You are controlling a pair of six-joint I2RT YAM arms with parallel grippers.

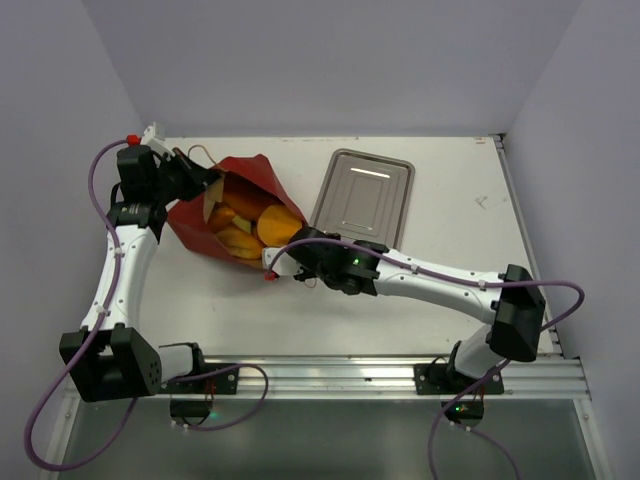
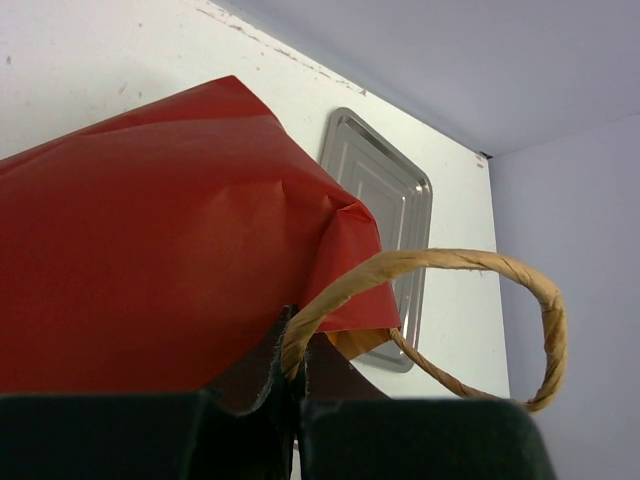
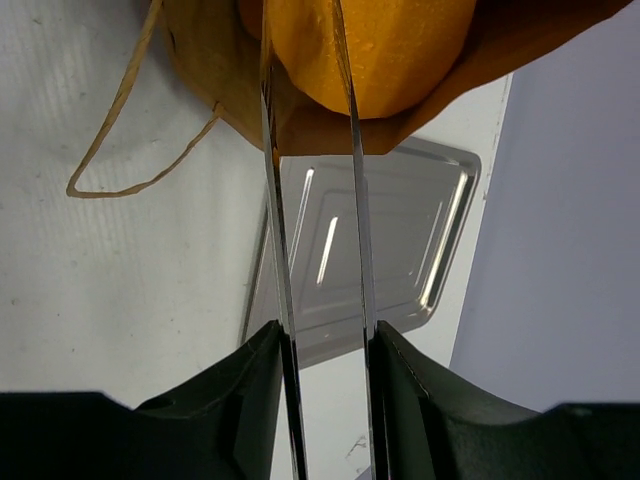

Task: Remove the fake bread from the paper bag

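Starting at the left: my left hand (image 1: 200,183) is clamped shut on the rim of the paper bag (image 1: 255,170), at the foot of its cord handle (image 2: 470,262), which loops out from between the fingers. The bag hangs tilted above the desk (image 1: 450,220), its mouth gaping towards the right arm. The fake bread (image 1: 250,228) is still inside, a heap of orange pieces.

The right hand (image 1: 280,262) sits at the near-right lip of the mouth, far nearer the bread than the left. Its thin fingers (image 3: 278,250) stand partly apart and run over a round orange piece. Cannot tell whether they pinch it, since the tips are cut off. A metal tray (image 1: 362,195) lies just beyond.

My judgement is that the bread lies ahead and to the left of the right hand, so it gets drawn back along the fingers' line.
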